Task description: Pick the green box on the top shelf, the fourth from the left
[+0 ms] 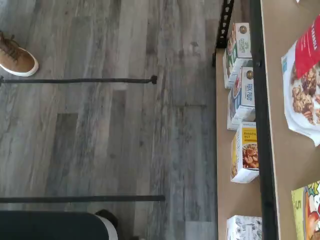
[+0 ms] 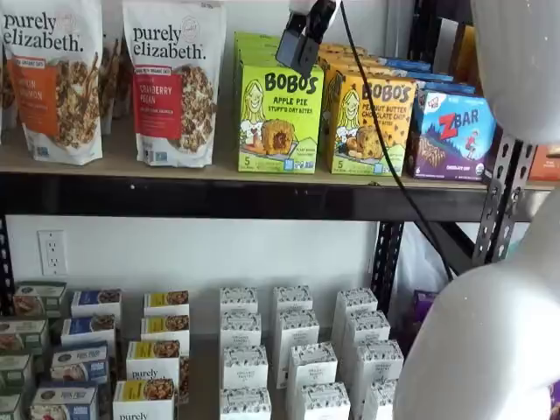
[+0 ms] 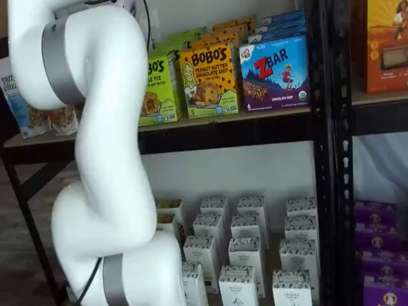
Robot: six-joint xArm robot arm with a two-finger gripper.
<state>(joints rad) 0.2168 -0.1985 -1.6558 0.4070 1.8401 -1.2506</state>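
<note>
The green box (image 2: pixel 278 118), a lime-green Bobo's Apple Pie carton, stands upright at the front of the top shelf (image 2: pixel 114 163) with more green cartons behind it. In a shelf view the white arm hides part of it (image 3: pixel 159 83). My gripper (image 2: pixel 297 54) hangs from the view's top edge, its black fingers in front of the green box's upper right corner. A wide gap shows between them, and they hold no box. The wrist view shows a lime-green corner with a "5" (image 1: pixel 305 210), likely the same box.
An orange Bobo's peanut butter carton (image 2: pixel 369 122) and a blue ZBar box (image 2: pixel 451 131) stand right of the green box. Granola bags (image 2: pixel 175 83) stand to its left. Small white boxes (image 2: pixel 293 350) fill the lower level. A black cable (image 2: pixel 376 131) hangs across the cartons.
</note>
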